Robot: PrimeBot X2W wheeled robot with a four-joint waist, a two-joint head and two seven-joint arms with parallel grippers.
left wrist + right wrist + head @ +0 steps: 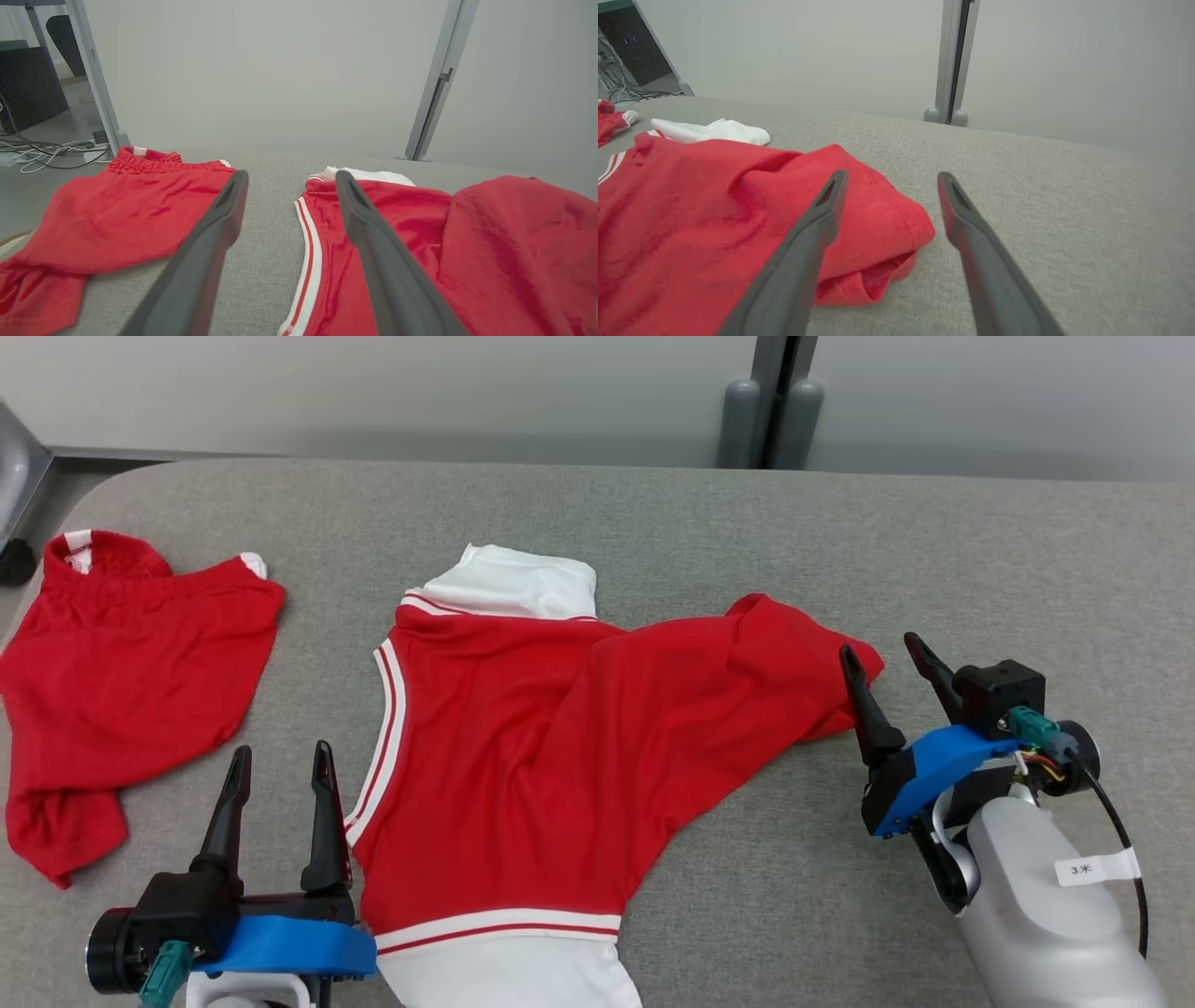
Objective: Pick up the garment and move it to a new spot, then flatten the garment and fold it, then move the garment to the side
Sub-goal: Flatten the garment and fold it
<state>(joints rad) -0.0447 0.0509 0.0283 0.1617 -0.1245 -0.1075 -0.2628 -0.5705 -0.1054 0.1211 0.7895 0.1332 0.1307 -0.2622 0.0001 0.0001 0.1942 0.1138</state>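
The garment (541,737) is a red shirt with white sleeves and white-red trim, lying rumpled in the middle of the grey padded table (747,523). One white sleeve points away and another points toward the near edge. A folded red corner of the garment (878,233) reaches right. My left gripper (283,751) is open just left of the striped side seam, and its right finger hangs over the garment (490,242) in the left wrist view (290,176). My right gripper (879,646) is open at that red corner, the left finger over the cloth (892,175). Neither holds anything.
Red shorts (131,663) with an elastic waistband lie spread at the table's left end (126,210). A grey post (770,411) stands behind the far edge against a pale wall. Cables (42,149) lie on the floor beyond the left end. Bare table stretches to the right.
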